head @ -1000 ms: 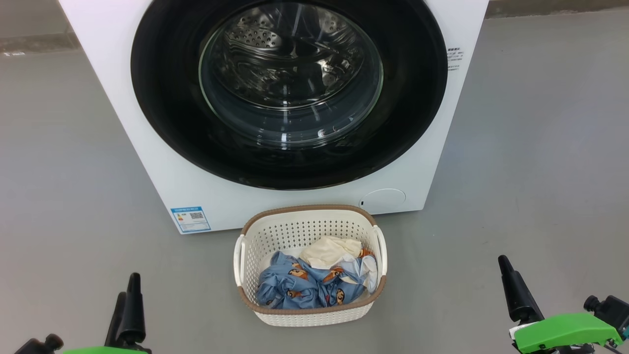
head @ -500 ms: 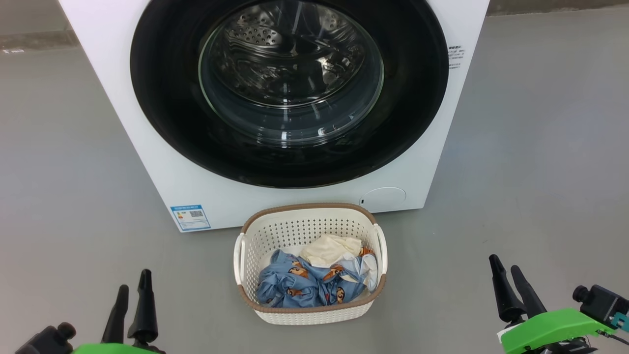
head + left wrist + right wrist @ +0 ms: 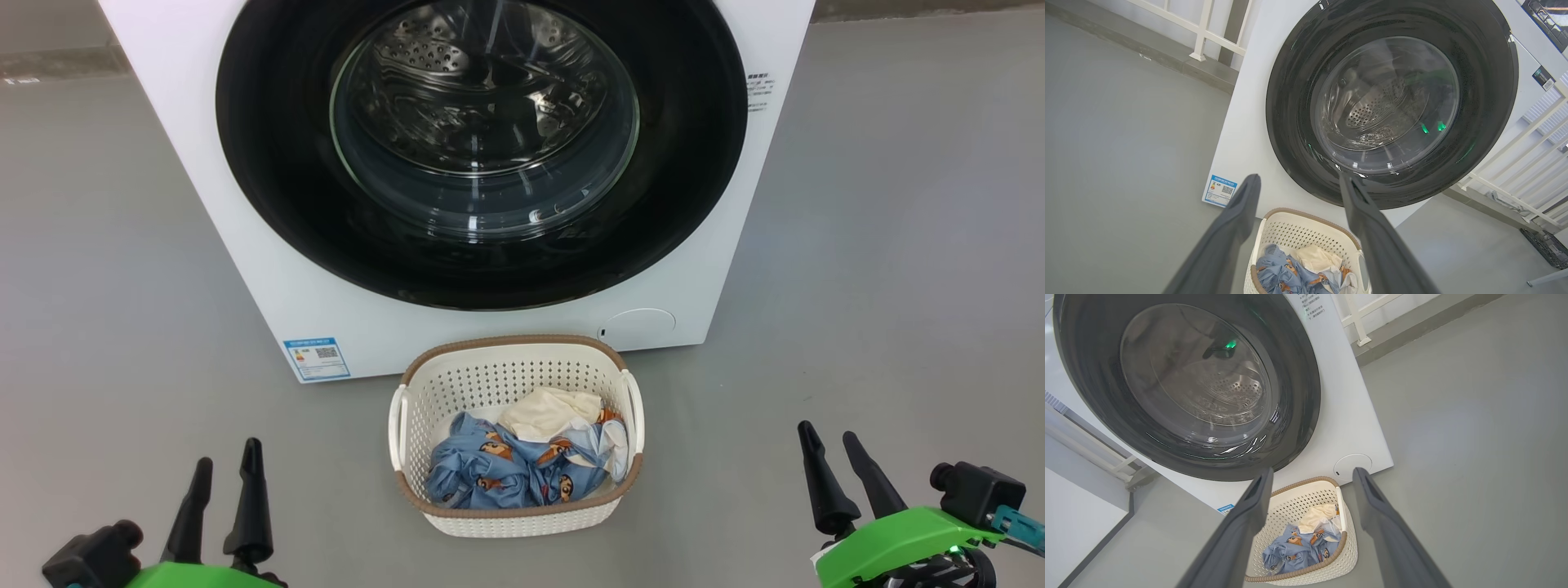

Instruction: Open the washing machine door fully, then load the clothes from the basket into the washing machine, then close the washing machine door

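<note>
The door (image 3: pixel 482 139) is shut; swinging it open may clip the basket (image 3: pixel 514 340) (it sits just in front). Left gripper (image 3: pixel 229 453) and right gripper (image 3: pixel 828 430): fingers spread, empty.

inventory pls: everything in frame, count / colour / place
washing machine: 1, white, on the floor ahead
washing machine door: 1, glossy black, clear glass window, shut on the machine's front
basket: 1, cream-white, brown rim, on the floor before the machine
clothes: heap, count unclear, light blue with orange-brown print plus a cream piece, in the basket
label sticker: 1, blue, low left on the machine's front
filter cover: 1, white, round, low right on the front
railing: white, beside the machine
floor: grey
left gripper: 1, dark fingers, open, lower left
right gripper: 1, dark fingers, open, lower right
</note>
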Available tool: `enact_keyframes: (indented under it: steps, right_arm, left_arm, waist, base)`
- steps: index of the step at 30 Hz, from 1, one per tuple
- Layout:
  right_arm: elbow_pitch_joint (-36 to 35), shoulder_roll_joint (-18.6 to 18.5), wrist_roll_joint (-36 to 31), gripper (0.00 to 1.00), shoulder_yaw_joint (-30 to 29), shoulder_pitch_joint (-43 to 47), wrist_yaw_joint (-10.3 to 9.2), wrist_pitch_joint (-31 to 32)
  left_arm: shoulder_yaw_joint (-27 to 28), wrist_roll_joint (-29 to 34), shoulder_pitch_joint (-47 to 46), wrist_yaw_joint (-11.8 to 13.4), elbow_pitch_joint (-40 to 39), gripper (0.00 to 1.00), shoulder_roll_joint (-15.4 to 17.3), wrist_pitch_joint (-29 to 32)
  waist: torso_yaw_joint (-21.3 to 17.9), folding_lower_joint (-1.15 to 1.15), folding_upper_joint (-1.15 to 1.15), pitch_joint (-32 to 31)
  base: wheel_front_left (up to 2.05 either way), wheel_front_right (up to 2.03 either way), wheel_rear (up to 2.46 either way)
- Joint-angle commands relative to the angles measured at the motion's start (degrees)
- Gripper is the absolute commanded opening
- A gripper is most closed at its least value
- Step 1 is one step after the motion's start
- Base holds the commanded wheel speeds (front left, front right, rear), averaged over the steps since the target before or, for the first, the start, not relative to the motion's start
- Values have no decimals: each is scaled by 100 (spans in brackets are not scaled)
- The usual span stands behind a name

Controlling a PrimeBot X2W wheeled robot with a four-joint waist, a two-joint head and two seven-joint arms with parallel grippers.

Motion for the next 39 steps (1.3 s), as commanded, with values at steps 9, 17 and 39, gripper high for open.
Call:
enact_keyframes:
  steps: [9,17,39]
  right_arm:
    - [-159,-24,-745,100,125,-323,6,-182]
    - [-158,-18,-1304,100,160,-352,7,-305]
    - [-169,-26,-2676,100,211,-509,8,-665]
  left_arm:
    - [100,668,-282,49,-176,100,107,-213]
    - [72,1159,-294,32,-146,100,107,-348]
    - [23,2558,-405,21,-114,100,125,-701]
  waist:
    - [-1,0,0,-26]
    - [-11,0,0,-27]
    - [-14,0,0,73]
  base:
    - [0,0,0]
    - [0,0,0]
    - [0,0,0]
